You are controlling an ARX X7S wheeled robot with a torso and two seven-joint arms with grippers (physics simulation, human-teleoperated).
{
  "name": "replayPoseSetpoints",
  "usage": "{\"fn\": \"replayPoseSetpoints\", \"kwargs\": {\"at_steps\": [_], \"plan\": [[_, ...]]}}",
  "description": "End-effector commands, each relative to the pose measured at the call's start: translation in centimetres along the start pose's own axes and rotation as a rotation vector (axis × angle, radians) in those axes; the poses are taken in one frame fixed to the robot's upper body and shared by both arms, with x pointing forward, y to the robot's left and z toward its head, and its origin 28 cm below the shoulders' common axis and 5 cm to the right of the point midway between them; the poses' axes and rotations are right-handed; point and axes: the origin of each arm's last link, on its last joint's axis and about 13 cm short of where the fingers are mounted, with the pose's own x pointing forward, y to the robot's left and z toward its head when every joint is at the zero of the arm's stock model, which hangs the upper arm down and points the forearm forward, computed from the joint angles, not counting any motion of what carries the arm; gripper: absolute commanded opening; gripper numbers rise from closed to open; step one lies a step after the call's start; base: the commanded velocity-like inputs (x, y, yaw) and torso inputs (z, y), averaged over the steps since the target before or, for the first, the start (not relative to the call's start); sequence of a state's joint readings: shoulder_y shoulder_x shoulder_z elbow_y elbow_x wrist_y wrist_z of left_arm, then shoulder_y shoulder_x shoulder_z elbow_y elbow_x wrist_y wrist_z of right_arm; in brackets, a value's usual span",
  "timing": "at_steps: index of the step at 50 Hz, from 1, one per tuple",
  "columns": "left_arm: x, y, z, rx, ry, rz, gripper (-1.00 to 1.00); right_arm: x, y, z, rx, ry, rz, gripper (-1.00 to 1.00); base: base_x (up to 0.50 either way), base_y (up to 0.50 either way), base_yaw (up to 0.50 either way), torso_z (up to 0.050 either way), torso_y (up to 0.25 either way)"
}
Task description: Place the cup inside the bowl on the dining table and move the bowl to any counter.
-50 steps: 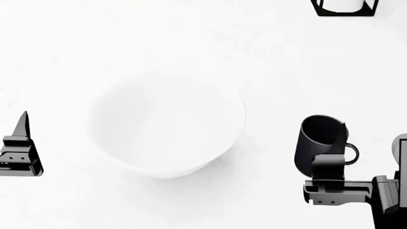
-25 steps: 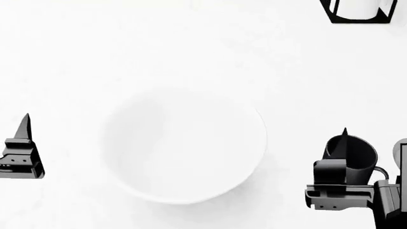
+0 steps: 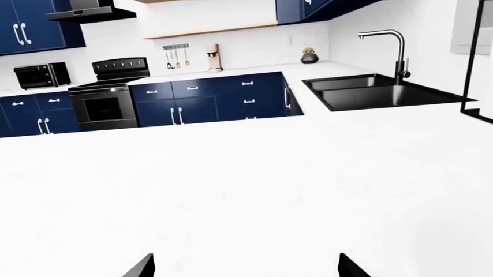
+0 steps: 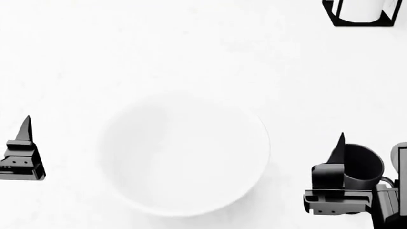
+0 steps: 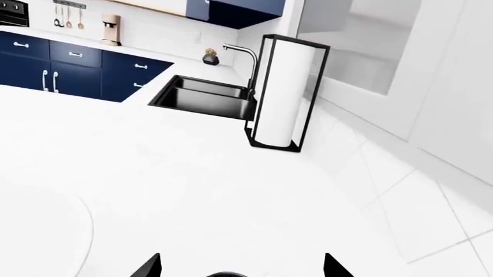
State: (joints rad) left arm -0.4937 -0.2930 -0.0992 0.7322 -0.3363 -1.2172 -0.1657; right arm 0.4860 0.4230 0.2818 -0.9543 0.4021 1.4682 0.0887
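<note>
Setting: a blue-cabinet kitchen with a black range (image 3: 108,86), a microwave (image 3: 43,74), a black sink (image 3: 377,92) with a chrome faucet (image 3: 389,49), and a coffee maker (image 3: 212,56) against the backsplash.
Surface: a plain white dining table (image 4: 190,52) fills the head view.
Bowl: the wide white bowl (image 4: 184,152) sits upright on the table, centre of the head view, empty.
Cup: the black cup (image 4: 361,166) stands right of the bowl, apart from it, between the right gripper's (image 4: 346,164) fingers; contact cannot be told.
Left gripper: the left gripper (image 3: 245,266) hovers left of the bowl, its 2 fingertips spread wide, holding nothing.
Paper towels: a roll in a black wire holder (image 5: 281,92) stands on the table.
Writing: no brand or label can be read.
</note>
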Motion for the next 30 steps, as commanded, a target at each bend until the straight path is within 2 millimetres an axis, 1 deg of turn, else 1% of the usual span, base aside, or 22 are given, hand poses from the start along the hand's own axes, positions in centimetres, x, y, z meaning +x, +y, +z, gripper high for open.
{"fn": "replayPoseSetpoints", "kwargs": {"at_steps": [1, 8, 10, 11, 14, 15, 16, 18, 21, 24, 25, 27, 28, 30], "plan": [[0.1, -0.4, -0.1, -0.003, -0.002, -0.025, 1.0, -0.2, -0.1, -0.1, 0.001, 0.005, 0.002, 1.0, 0.06, 0.0, 0.0, 0.0, 0.0], [0.0, -0.5, -0.3, 0.003, 0.002, -0.023, 1.0, -0.1, 0.0, -0.1, 0.01, 0.015, 0.012, 1.0, 0.01, 0.0, 0.0, 0.0, 0.0], [-0.1, -0.2, -0.4, 0.004, 0.004, -0.021, 1.0, -0.1, 0.0, -0.1, 0.015, 0.028, 0.018, 1.0, 0.0, 0.0, 0.0, 0.0, 0.0], [-0.2, 0.4, -0.3, 0.001, 0.004, -0.016, 1.0, -0.2, 0.0, -0.2, 0.023, 0.068, 0.044, 1.0, 0.0, 0.0, 0.0, 0.0, 0.0], [-0.1, 0.4, -0.4, 0.001, 0.005, -0.014, 1.0, -0.3, -0.2, -0.2, 0.006, 0.096, 0.063, 1.0, 0.0, 0.0, 0.0, 0.0, 0.0], [-0.1, 0.3, -0.4, 0.002, 0.005, -0.015, 1.0, -0.2, -0.5, -0.4, -0.01, 0.14, 0.047, 1.0, 0.0, 0.0, 0.0, 0.0, 0.0], [-0.1, 0.3, -0.4, 0.001, 0.006, -0.016, 1.0, -0.4, -0.3, -0.1, -0.017, 0.146, 0.075, 1.0, 0.0, 0.0, 0.0, 0.0, 0.0], [-0.1, 0.3, -0.5, 0.002, 0.007, -0.016, 1.0, -0.5, -0.6, 0.3, -0.036, 0.163, 0.049, 1.0, 0.0, 0.0, 0.0, 0.0, 0.0], [-0.1, 0.3, -0.4, 0.004, 0.006, -0.015, 1.0, -0.5, -0.9, 1.0, -0.077, 0.2, 0.08, 1.0, 0.0, 0.0, 0.0, 0.0, 0.0], [0.0, 0.5, -0.3, 0.005, 0.004, -0.01, 1.0, -0.7, -1.5, 2.3, -0.126, 0.244, 0.123, 1.0, 0.0, 0.0, 0.0, 0.0, 0.0], [0.0, 0.4, -0.2, 0.005, 0.004, -0.01, 1.0, -0.7, -2.0, 3.1, -0.105, 0.237, 0.112, 1.0, 0.0, 0.0, 0.0, 0.0, 0.0], [0.1, 0.2, -0.3, 0.005, 0.004, -0.011, 1.0, -0.7, -2.3, 3.9, -0.105, 0.269, 0.142, 1.0, 0.0, 0.0, 0.0, 0.0, 0.0], [0.1, 0.2, -0.3, 0.006, 0.005, -0.012, 1.0, -0.7, -2.4, 4.0, -0.123, 0.292, 0.159, 1.0, 0.0, 0.0, 0.0, 0.0, 0.0], [0.1, 0.2, -0.3, 0.005, 0.004, -0.011, 1.0, -0.4, -2.6, 4.3, -0.107, 0.312, 0.168, 1.0, 0.0, 0.0, 0.0, 0.0, 0.0]]}}
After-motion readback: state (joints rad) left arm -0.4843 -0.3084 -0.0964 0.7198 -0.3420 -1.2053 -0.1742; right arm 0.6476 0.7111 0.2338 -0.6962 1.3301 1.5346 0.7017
